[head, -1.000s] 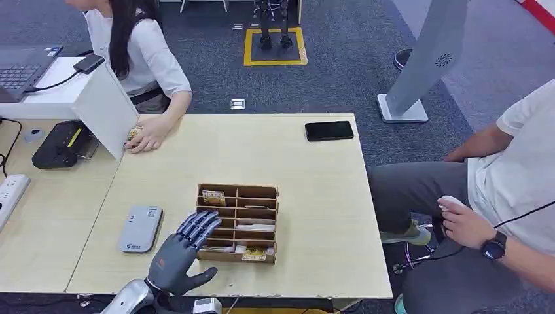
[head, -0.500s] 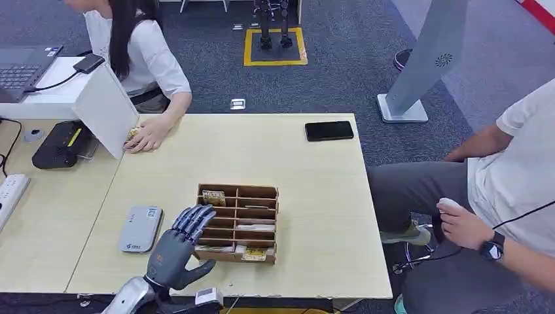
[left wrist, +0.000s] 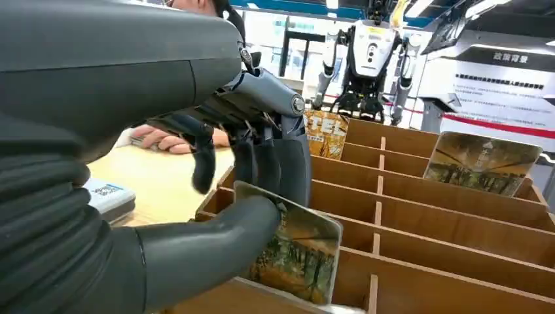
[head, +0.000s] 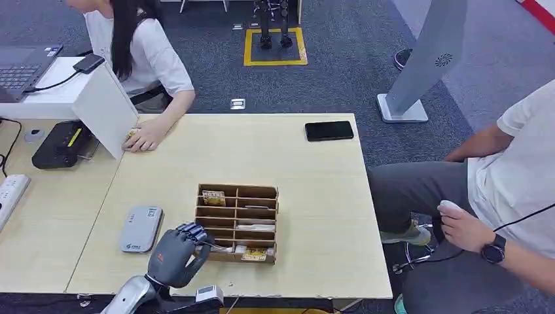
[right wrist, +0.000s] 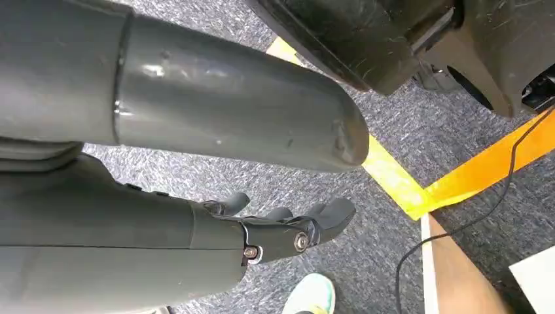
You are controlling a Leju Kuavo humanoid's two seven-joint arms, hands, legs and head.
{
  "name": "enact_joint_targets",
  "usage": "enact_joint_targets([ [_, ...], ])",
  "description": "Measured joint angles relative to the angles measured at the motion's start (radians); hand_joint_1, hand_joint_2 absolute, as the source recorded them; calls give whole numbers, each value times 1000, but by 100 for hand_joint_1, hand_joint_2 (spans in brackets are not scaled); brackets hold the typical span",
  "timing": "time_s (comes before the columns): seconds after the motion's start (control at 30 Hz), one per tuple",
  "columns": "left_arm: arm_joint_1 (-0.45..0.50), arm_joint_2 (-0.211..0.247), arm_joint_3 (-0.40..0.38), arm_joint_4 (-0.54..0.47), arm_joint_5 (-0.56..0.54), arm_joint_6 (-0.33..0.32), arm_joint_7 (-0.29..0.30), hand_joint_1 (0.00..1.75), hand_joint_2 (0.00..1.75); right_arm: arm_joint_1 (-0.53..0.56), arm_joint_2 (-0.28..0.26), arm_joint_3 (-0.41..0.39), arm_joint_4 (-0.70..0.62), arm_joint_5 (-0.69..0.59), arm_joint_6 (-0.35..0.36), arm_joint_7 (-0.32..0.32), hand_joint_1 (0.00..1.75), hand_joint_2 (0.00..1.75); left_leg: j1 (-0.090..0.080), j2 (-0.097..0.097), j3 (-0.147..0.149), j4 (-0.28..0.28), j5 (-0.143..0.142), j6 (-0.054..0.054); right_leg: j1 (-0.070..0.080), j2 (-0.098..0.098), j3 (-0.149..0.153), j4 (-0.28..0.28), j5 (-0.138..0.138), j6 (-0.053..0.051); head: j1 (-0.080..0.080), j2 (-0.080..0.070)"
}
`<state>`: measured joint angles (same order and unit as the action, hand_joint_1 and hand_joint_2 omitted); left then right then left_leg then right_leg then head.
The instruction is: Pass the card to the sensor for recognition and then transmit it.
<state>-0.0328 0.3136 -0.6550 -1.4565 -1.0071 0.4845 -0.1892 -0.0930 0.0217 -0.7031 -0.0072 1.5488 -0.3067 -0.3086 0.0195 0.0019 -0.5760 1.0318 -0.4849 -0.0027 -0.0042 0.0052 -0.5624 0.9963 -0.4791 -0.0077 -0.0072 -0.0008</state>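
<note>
The left hand point(head: 175, 254) is at the near-left corner of the wooden organiser point(head: 237, 223) on the desk point(head: 314, 196). The left wrist view shows its thumb and fingers point(left wrist: 275, 163) pinching a card point(left wrist: 298, 255) that stands in the nearest left compartment; the thumb lies across the card's near face and the fingers press its far face. The card is upright and its lower part looks to be inside the slot, not yet lifted clear.

The right hand point(right wrist: 288, 229) hangs beside the body over the carpet, fingers loosely apart and holding nothing.

The grey sensor pad point(head: 140, 228) lies flat on the desk just left of the organiser, near the left hand. Other cards stand in far compartments point(left wrist: 484, 163). A person's hand point(head: 145, 137) rests at the far-left edge of the desk, and a black phone point(head: 328, 131) lies far right.

Judgement: the step in hand is extraction of the card. It should be drawn straight up along the slot, without tilt, so the edges do not catch the wooden dividers. The pinch should stay firm on the upper part of the card, since a thin glossy card may slip or rotate. Once clear, a short carry leftward should bring it flat over the pad.
</note>
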Motion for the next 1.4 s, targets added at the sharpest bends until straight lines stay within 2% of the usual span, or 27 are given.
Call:
enact_joint_targets([
  [0.53, 0, 0, 5, 0, 42, -8, -12, 175, 175, -1, 0, 0, 0, 0, -9, -6, 0, 0, 0, 0, 0, 0, 0, 0, 0, 0, 0, 0, 0, 0, 0, 0],
  [0.77, 2, -7, 33, -6, 143, -20, -44, 175, 175, -1, 0, 0, 0, 0, -14, -7, 0, 0, 0, 0, 0, 0, 0, 0, 0, 0, 0, 0, 0, 0, 0, 0],
  [0.9, -9, -8, 68, -71, 197, -32, -48, 175, 175, 1, 0, -2, 0, 0, -18, -7, 0, 0, 0, 0, 0, 0, 0, 0, 0, 0, 0, 0, 0, 0, 0, 0],
  [1.03, -38, -3, 117, -154, 259, -71, -55, 175, 175, 2, 0, -5, 0, 0, -18, -7, 0, 0, 0, 0, 0, 0, 1, 0, 0, 0, 0, 0, 0, 0, 0, 0],
  [1.2, -106, 22, 174, -280, 360, -166, -72, 175, 175, 3, 0, -10, 0, 0, -19, -7, 0, 0, 0, -1, 0, 0, 1, 0, 0, 0, 0, 1, 0, 0, 0, 0],
  [1.4, -144, 43, 218, -353, 379, -192, -72, 175, 175, 8, 0, -22, 0, 0, -19, -7, 0, 0, 0, -1, 0, 0, 1, 0, 0, 0, 0, 1, 0, 0, 0, 0],
])
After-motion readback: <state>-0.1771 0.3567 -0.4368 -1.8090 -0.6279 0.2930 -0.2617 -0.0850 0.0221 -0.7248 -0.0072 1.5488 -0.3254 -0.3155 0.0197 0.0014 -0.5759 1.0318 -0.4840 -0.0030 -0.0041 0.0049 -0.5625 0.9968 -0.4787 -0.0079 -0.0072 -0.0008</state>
